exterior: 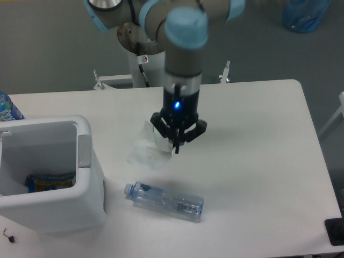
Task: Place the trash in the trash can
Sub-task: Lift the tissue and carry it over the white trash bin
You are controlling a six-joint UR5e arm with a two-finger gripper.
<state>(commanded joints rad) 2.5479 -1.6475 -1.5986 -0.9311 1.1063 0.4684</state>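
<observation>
A crumpled white tissue (pixel 146 145) hangs from my gripper (pixel 175 146), whose fingers are shut on its right edge above the table's middle. A clear crushed plastic bottle (pixel 165 201) with a small label lies on its side in front of the gripper, cap to the left. The white trash can (pixel 80 177) with a grey side panel stands at the left front. Something blue and orange lies inside it.
An upright blue-labelled bottle (pixel 7 107) peeks in at the far left edge behind the can. A small dark object (pixel 8 235) lies by the front left corner. A black object (pixel 335 232) sits at the right front edge.
</observation>
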